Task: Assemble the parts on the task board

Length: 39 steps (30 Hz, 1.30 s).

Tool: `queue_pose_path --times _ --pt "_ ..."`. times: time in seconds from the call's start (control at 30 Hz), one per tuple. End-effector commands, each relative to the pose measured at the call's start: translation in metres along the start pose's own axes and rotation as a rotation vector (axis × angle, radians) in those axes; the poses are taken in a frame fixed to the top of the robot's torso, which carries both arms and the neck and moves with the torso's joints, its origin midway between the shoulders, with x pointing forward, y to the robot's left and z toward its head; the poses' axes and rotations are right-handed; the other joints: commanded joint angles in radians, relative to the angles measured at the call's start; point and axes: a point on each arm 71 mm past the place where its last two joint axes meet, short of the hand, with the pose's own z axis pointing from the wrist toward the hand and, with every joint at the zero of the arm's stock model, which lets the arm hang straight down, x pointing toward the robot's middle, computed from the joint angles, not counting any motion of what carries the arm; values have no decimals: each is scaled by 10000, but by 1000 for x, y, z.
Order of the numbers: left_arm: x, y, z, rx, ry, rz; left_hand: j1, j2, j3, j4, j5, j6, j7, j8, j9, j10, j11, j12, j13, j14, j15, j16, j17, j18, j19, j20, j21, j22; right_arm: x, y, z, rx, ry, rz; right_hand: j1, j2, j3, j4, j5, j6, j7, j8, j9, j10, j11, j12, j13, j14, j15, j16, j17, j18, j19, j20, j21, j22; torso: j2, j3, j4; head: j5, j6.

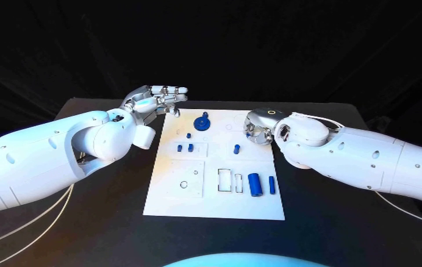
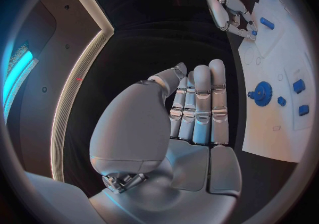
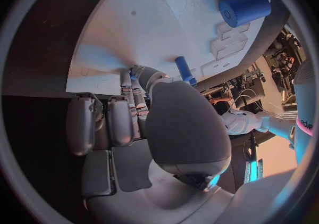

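The white task board [image 1: 172, 197] lies in the middle of the table. On it are a blue gear [image 1: 202, 122], three small blue pegs [image 1: 185, 147], another peg [image 1: 236, 149], a thick blue cylinder [image 1: 255, 185] and a slim blue pin [image 1: 272, 185]. My left hand [image 1: 158, 102] hovers over the board's far left corner, fingers stretched out and holding nothing [image 2: 196, 107]. My right hand [image 1: 258, 127] is down at the board's far right edge. Its thumb and fingertips [image 3: 126, 83] close around a small blue part [image 3: 133, 71]. The peg [image 3: 184, 68] and the cylinder [image 3: 244, 8] lie nearer to me than it.
Rectangular outlines and small round holes [image 1: 224, 180] mark the board's near half. Black table [image 1: 105, 218] surrounds the board on all sides. Both white forearms [image 1: 53, 157] [image 1: 360, 157] hang over the table beside the board's long edges.
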Motion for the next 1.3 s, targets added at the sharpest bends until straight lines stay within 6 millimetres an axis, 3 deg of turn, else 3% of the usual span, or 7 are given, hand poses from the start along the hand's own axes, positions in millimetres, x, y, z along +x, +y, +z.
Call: queue_pose_path --times 0.03,0.37,0.77,1.1,1.3 --pt "3 -1 0 44 159 -113 4 112 -55 3 -6 -19 54 -35 -13 -89 15 33 9 -63 26 -55 -17 135 31 4 -50 -17 8 1 -1 -47 380 -53 -69 48 16 -160 34 172 -37 98 62 219 -73 71 65 383 -93 75 14 -79 78 -44 112 1456 -1 6 -11 4 -15" --pt "3 -1 0 21 164 -98 12 115 -76 -17 -6 -54 71 -52 -20 -120 27 48 7 -68 34 -65 -38 134 40 7 -75 -35 6 3 0 10 -327 -202 -131 148 81 -439 20 409 -109 210 186 525 -169 46 120 389 -174 91 15 -121 170 -127 297 1576 -15 3 -9 -28 -47" --pt "1 -1 0 -10 162 -45 26 126 -89 -37 -5 -78 87 -62 -23 -148 38 63 5 -72 40 -73 -58 134 49 10 -98 -52 -5 6 -6 -246 -1664 56 -323 116 46 -493 43 418 -111 201 227 572 -167 -47 124 392 -178 88 -4 -148 226 -144 406 1644 -18 -15 -6 -11 6" --pt "0 0 -1 -66 172 -18 31 123 -113 -60 -6 -100 110 -69 -25 -189 58 80 2 -107 54 -105 -92 131 44 17 -136 -77 -22 8 -26 -442 -1991 542 -401 118 35 -494 17 420 -116 194 241 589 -168 -85 124 397 -177 104 13 -166 263 -144 479 1686 -24 -14 -14 48 58" --pt "-1 0 -1 -68 157 -5 30 125 -123 -66 -5 -113 118 -74 -27 -207 66 87 0 -120 60 -119 -108 131 42 21 -153 -88 -32 29 -41 -1045 -2101 1038 -441 113 27 -494 7 417 -117 188 247 598 -168 -104 125 398 -177 106 13 -171 275 -144 501 1699 -26 -8 -30 154 109"
